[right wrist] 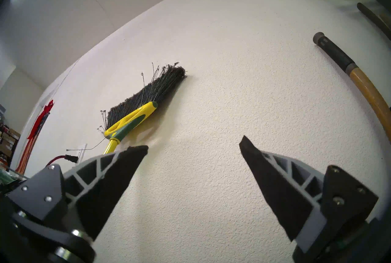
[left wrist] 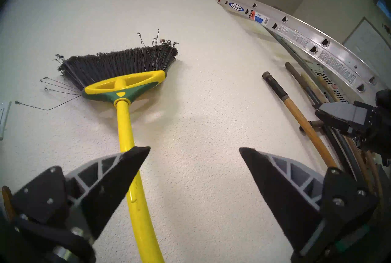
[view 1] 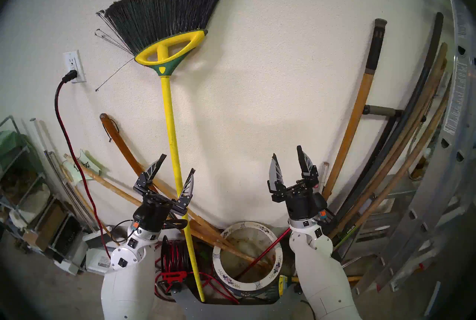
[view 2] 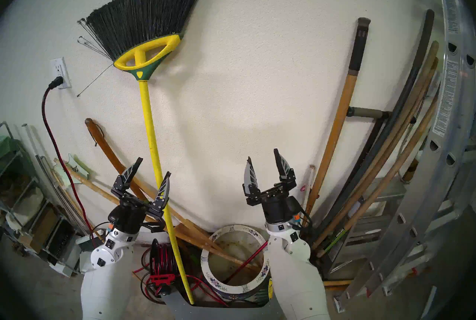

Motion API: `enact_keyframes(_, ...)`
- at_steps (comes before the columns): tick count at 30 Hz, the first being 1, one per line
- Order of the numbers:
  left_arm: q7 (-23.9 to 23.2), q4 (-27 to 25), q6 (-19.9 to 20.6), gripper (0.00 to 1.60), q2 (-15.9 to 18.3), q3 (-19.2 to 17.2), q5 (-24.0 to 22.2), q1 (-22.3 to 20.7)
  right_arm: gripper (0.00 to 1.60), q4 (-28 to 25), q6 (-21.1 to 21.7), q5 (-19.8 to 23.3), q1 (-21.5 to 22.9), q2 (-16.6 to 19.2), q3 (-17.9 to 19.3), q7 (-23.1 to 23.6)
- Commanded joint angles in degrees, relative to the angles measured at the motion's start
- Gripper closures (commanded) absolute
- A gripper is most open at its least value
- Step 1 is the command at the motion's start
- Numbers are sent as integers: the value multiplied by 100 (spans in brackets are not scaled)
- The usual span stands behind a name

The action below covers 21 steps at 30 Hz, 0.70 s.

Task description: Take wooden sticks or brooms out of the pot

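Yellow-poled broom with dark fanned bristles leans against the wall, its pole passing behind the wide-open, empty left gripper; right gripper gapes empty too.

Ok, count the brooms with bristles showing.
1: the yellow-poled broom with dark fanned bristles leans head-up on the white wall, foot beside the flower-painted ceramic pot, not in it. Other poles' heads may be hidden.

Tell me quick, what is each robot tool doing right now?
Left tool: open, holding nothing; the yellow-poled broom with dark bristles passes behind its fingers.
Right tool: open, empty, pointing at the wall.
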Motion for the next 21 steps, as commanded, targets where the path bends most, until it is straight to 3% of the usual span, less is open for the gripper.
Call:
enact_keyframes(1,-166,-260,4,0,-223,-95,113,0,0,6,2,44,2,-12,-13,43)
enact_keyframes(21,-122,-603,4,0,-330,-213,297,164,0,25,2,126,12,-12,-19,80)
